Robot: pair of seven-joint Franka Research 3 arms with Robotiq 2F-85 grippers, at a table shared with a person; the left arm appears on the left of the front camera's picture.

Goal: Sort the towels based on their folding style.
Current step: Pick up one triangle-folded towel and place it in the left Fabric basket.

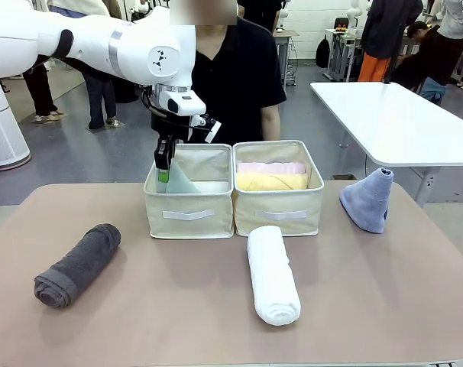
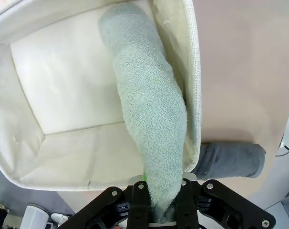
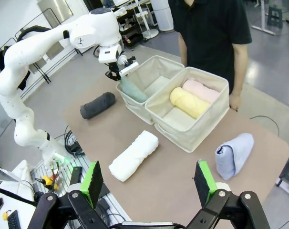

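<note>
- Two fingers of the left gripper (image 1: 164,171) pinch the pale mint terry cone towel (image 1: 181,183) inside the left beige fabric bin (image 1: 189,215).
- Right gripper (image 3: 149,185) stands wide open, empty.
- Placing step, I judge; next: release, lift clear.

Brown table (image 1: 384,306), beige bin (image 1: 189,216), second bin (image 1: 280,216), grey roll (image 1: 79,264), white roll (image 1: 273,275), lavender cone (image 1: 369,199)

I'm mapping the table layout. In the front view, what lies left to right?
From the left: dark grey rolled towel → left beige bin → right beige bin → lavender-blue cone towel. The white rolled towel lies in front of the right bin, so I skip it.
</note>
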